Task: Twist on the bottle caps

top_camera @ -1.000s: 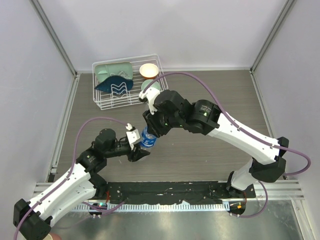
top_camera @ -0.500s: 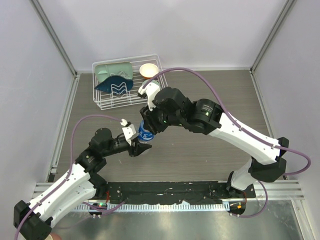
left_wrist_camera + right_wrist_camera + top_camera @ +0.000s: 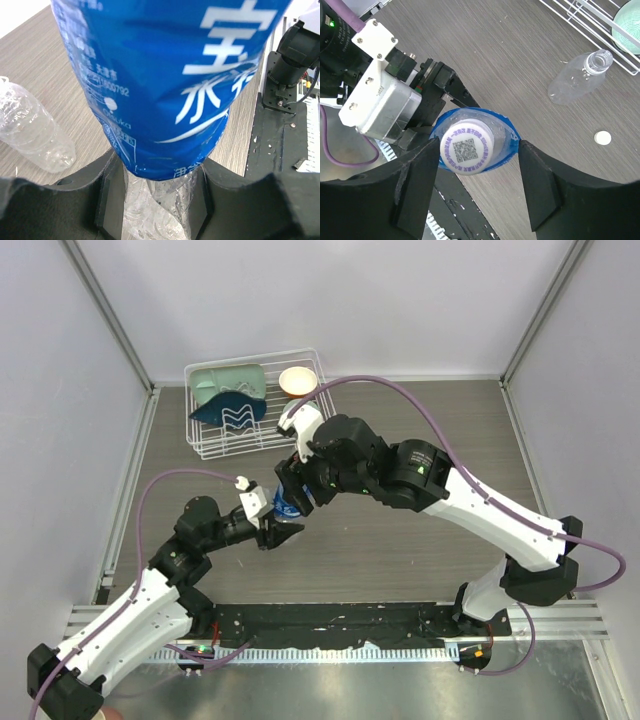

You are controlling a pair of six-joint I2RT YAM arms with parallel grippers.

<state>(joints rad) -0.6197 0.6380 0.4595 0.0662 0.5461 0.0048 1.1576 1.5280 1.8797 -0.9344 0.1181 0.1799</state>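
The blue-label bottle [image 3: 165, 85] stands upright with my left gripper [image 3: 159, 200] shut on its clear lower part. A white bottle cap [image 3: 466, 146] with a printed code sits on its neck. My right gripper [image 3: 479, 152] hangs over it, open, a finger on each side of the cap and neither one touching it. From above, the bottle [image 3: 286, 507] shows between the left gripper [image 3: 281, 533] and the right gripper [image 3: 293, 492]. The plain bottle [image 3: 577, 80] stands upright on the table, neck uncovered. A second white cap [image 3: 603, 138] lies loose near it.
A white wire basket [image 3: 255, 445] at the back left holds pale green bowls [image 3: 228, 380], a dark blue item [image 3: 230, 412] and a cream bowl [image 3: 298, 382]. The black base rail [image 3: 340, 625] runs along the near edge. The plain bottle [image 3: 35, 130] stands behind the left gripper.
My right gripper has opened and its fingers have come off the cap. The left gripper has carried the blue-label bottle slightly upward.
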